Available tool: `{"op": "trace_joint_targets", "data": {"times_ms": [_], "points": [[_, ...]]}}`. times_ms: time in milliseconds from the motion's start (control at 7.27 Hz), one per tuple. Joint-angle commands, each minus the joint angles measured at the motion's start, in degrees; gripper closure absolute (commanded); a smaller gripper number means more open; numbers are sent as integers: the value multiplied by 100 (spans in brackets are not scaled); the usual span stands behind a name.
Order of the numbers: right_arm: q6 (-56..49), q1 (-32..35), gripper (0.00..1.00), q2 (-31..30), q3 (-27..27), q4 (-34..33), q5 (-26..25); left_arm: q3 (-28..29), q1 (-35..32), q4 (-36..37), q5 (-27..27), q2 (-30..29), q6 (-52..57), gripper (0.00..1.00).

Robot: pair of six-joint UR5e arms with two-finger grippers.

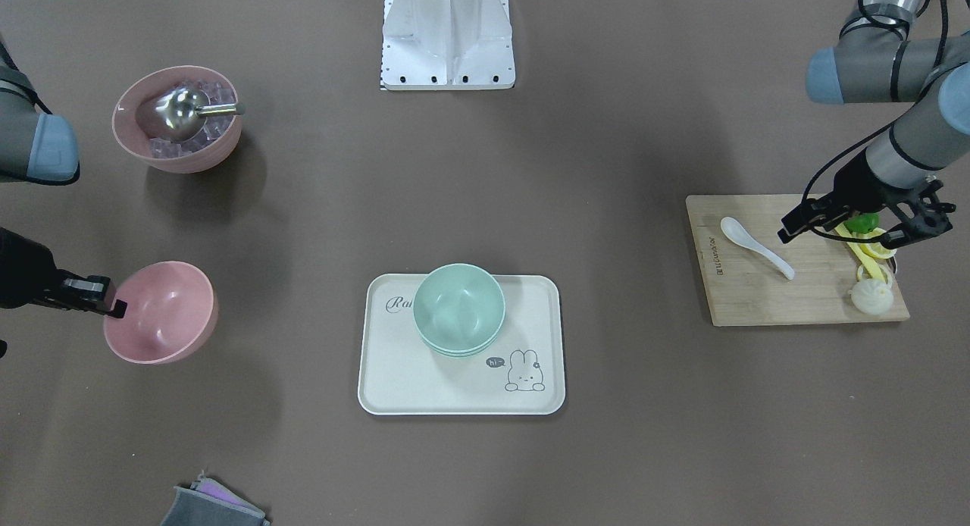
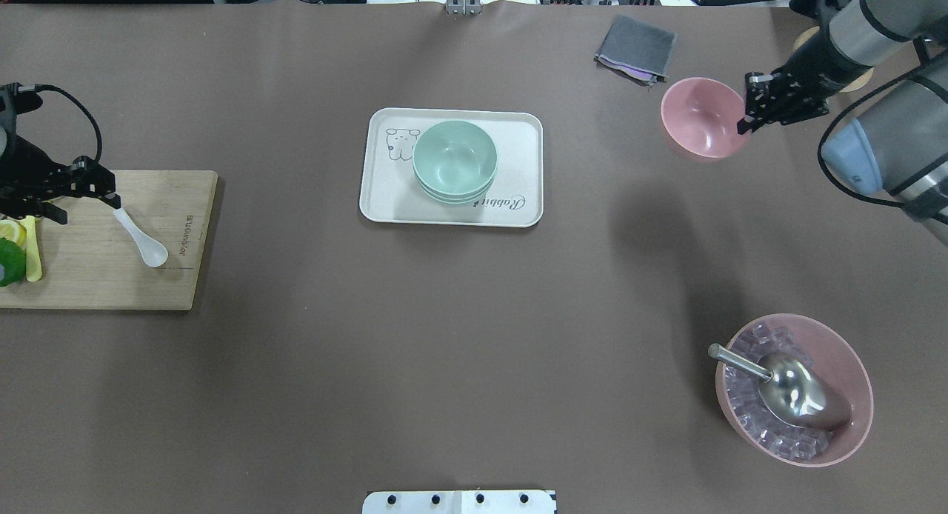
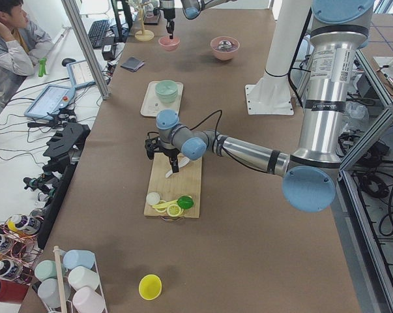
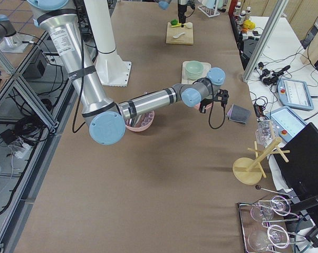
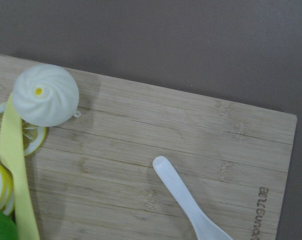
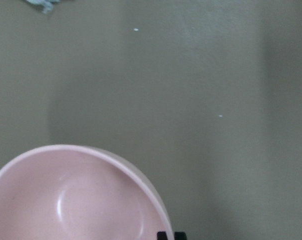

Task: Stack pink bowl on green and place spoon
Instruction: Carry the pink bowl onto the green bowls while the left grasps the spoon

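Observation:
A plain pink bowl point(image 1: 163, 314) point(image 2: 700, 118) is held tilted above the table's right side. My right gripper point(image 1: 115, 308) point(image 2: 743, 123) is shut on its rim; the right wrist view shows the fingertips point(image 6: 163, 235) close together at the rim of the bowl point(image 6: 90, 200). Two stacked green bowls point(image 1: 458, 306) point(image 2: 454, 158) stand on a cream tray point(image 1: 394, 374) point(image 2: 378, 195). A white spoon point(image 1: 754, 245) point(image 2: 141, 236) point(image 5: 186, 200) lies on a wooden board point(image 1: 758, 299) point(image 2: 96, 277). My left gripper point(image 1: 841, 234) point(image 2: 83, 207) is open and empty, above the board next to the spoon's handle.
A second pink bowl point(image 1: 178, 117) point(image 2: 792, 388) holds ice cubes and a metal scoop. Lemon slices, a lime and a white bun point(image 1: 871, 295) point(image 5: 45, 95) lie on the board. A grey cloth point(image 2: 635, 49) lies near the pink bowl. The robot base point(image 1: 449, 33) stands at the table's edge.

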Motion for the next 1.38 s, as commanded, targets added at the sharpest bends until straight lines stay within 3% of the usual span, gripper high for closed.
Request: {"op": "trace_joint_targets", "data": {"times_ms": [0, 413, 963, 1239], "points": [[1342, -371, 100, 474, 328, -10, -274, 411, 69, 8, -11, -402, -998, 19], [2829, -1214, 100, 1265, 496, -19, -1134, 606, 314, -36, -2, -439, -1283, 37], [3728, -2068, 100, 1732, 382, -10, -2058, 686, 412, -54, 16, -466, -1275, 39], [3921, -2148, 100, 2135, -168, -1, -2095, 668, 412, -54, 16, -466, -1284, 39]]}}
